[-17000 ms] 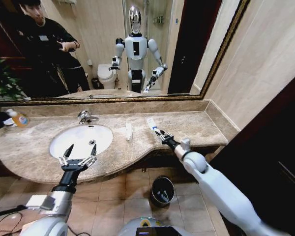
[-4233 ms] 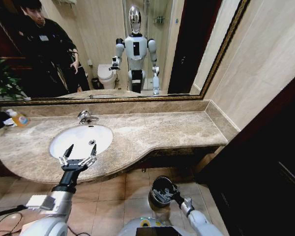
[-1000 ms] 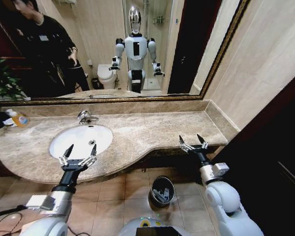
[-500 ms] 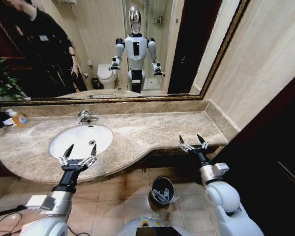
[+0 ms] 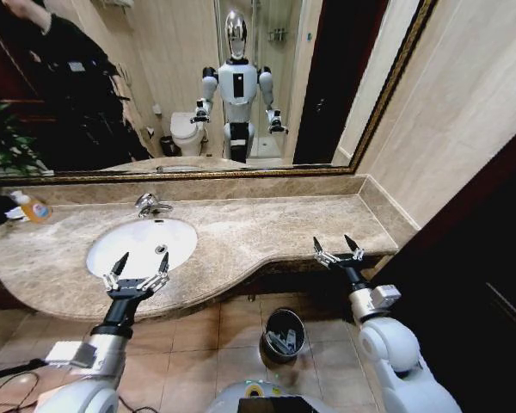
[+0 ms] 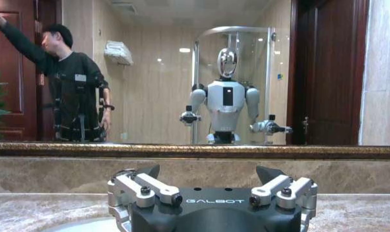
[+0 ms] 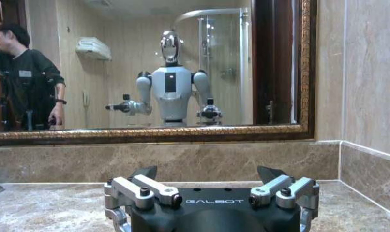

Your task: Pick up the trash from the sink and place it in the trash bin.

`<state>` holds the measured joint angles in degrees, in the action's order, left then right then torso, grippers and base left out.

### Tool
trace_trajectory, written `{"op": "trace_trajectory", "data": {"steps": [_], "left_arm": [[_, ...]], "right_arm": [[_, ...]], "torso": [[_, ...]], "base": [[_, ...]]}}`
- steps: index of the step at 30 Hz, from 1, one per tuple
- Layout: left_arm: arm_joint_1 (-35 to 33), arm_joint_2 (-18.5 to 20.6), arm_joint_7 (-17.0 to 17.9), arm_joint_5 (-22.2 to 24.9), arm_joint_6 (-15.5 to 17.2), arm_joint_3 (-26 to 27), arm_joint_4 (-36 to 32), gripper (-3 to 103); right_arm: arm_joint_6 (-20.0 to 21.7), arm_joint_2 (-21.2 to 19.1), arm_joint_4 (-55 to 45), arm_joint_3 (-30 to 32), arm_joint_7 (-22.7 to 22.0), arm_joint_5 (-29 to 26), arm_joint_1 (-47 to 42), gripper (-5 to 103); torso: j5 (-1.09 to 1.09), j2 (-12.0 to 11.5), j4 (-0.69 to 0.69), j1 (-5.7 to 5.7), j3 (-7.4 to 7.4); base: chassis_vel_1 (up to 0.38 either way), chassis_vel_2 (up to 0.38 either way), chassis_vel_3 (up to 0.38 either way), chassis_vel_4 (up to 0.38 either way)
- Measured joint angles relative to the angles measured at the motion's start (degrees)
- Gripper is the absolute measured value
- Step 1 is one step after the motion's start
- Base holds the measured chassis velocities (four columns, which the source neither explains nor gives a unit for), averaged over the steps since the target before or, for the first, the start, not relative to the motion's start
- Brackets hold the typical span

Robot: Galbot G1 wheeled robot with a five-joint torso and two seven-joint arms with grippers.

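Note:
The white oval sink (image 5: 112, 249) with its chrome faucet (image 5: 150, 205) is set in the marble top, and its basin looks bare. My left gripper (image 5: 138, 268) hovers open over the sink's front rim, with nothing between its fingers. In the left wrist view the left gripper (image 6: 208, 175) faces the mirror. The black trash bin (image 5: 270, 324) stands on the floor below the counter, with small pale trash (image 5: 284, 342) inside. My right gripper (image 5: 337, 249) is open and empty at the counter's right front edge. The right gripper (image 7: 208, 174) also faces the mirror.
A clear bottle with an orange label (image 5: 33, 207) stands at the counter's far left. The counter (image 5: 267, 225) curves forward around the sink. A mirror runs along the back wall, and a dark panel (image 5: 464, 284) stands close on the right.
My right gripper has come up from the bin to the counter's front edge, open. The white tubes once on the counter and in that gripper are gone. Neither arm moved in the last second.

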<state>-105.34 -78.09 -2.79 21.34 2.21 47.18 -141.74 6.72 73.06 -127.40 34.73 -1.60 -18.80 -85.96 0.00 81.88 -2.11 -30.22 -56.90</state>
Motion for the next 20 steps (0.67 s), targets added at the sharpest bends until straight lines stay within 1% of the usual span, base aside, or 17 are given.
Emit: {"op": "trace_trajectory", "data": {"steps": [20], "left_arm": [[0.00, 0.00, 0.00, 0.00, 0.00, 0.00, 0.00, 100]], "right_arm": [[0.00, 0.00, 0.00, 0.00, 0.00, -0.01, 0.00, 100]], "torso": [[0.00, 0.00, 0.00, 0.00, 0.00]], "base": [[0.000, 0.000, 0.000, 0.000]]}}
